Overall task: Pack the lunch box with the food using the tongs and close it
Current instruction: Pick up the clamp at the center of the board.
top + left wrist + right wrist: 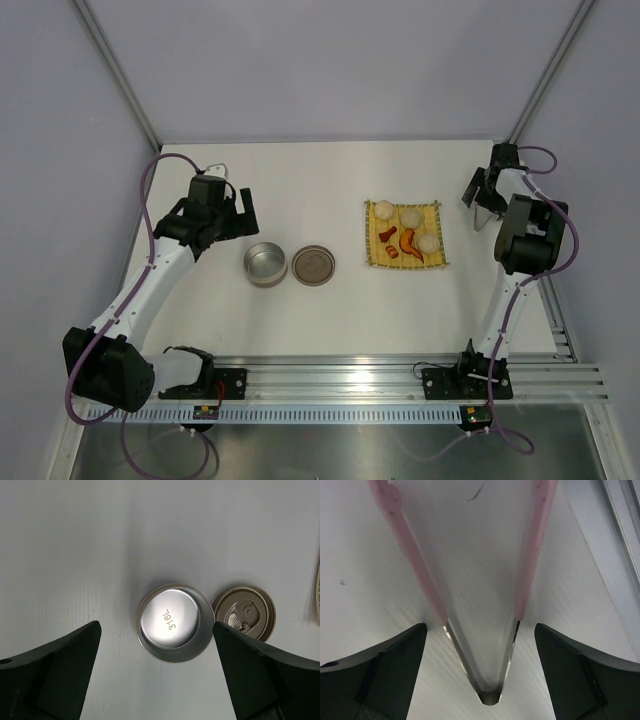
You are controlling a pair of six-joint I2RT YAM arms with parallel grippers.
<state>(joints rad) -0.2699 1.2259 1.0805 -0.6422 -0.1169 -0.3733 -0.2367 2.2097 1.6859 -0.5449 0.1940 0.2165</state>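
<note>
**Top view.** We see the round metal lunch box point(265, 264) uncovered at centre frame, its lid point(313, 266) just beside it at right. The food point(404, 232), including 3 pale balls, lies on the yellow mat point(437, 210), right of centre. The left tool point(242, 210) is released, upper left of the tin.

**Right wrist view.** The right tool point(480, 626) is released and straddles the pink-armed tongs point(531, 555) without contact.

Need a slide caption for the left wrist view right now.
Open left hand frames the empty lunch box, lid beside it on the white table.
</note>
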